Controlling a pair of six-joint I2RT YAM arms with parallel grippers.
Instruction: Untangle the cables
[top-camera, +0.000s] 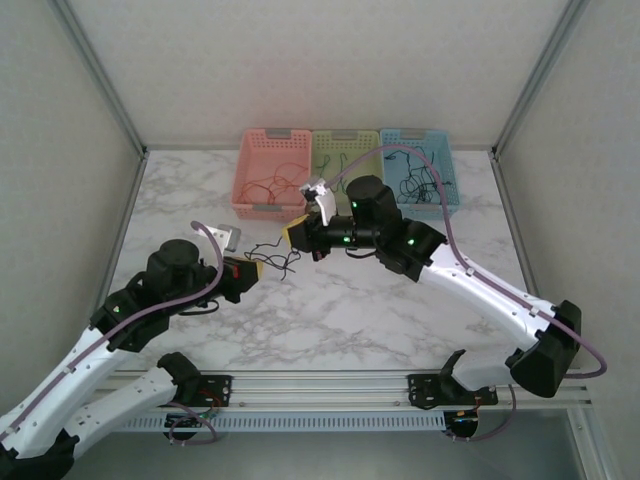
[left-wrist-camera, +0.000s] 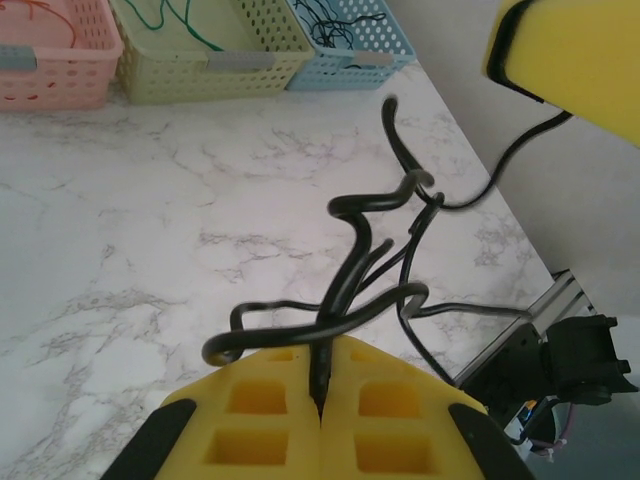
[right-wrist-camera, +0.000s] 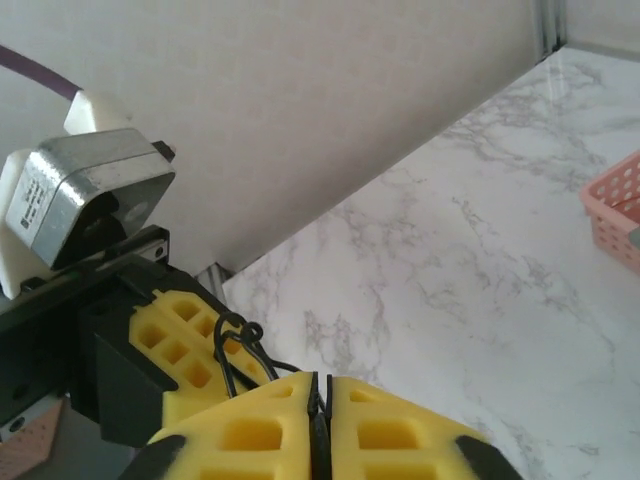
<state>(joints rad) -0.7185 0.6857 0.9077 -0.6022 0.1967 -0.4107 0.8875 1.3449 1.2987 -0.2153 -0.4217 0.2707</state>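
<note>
The left gripper (left-wrist-camera: 322, 368) has its yellow fingers pressed fully together, with black cables (left-wrist-camera: 347, 280) pinched in the seam between them. From there the cables rise in a knot of loops and kinks above the marble counter (left-wrist-camera: 150, 250). One strand runs on up to the right gripper (right-wrist-camera: 318, 395), whose yellow pads are also closed tight on a thin black strand. The right wrist view shows small wire loops (right-wrist-camera: 238, 345) standing between the right gripper and the left gripper's honeycombed finger (right-wrist-camera: 175, 345) just beside it.

From above, the left gripper (top-camera: 252, 270) and the right gripper (top-camera: 293, 235) sit near each other left of the counter's middle, the dark tangle (top-camera: 272, 255) strung between them, with some loops hanging down toward the counter.

Well behind them, three baskets stand side by side against the back wall. The pink basket (top-camera: 250, 165) holds red cables (top-camera: 268, 188), the green basket (top-camera: 345, 145) holds green cables (left-wrist-camera: 165, 20), and the blue basket (top-camera: 445, 165) holds black ones. The right arm (top-camera: 480, 285) stretches across the counter, and its wrist covers part of the green and blue baskets' front walls.
</note>
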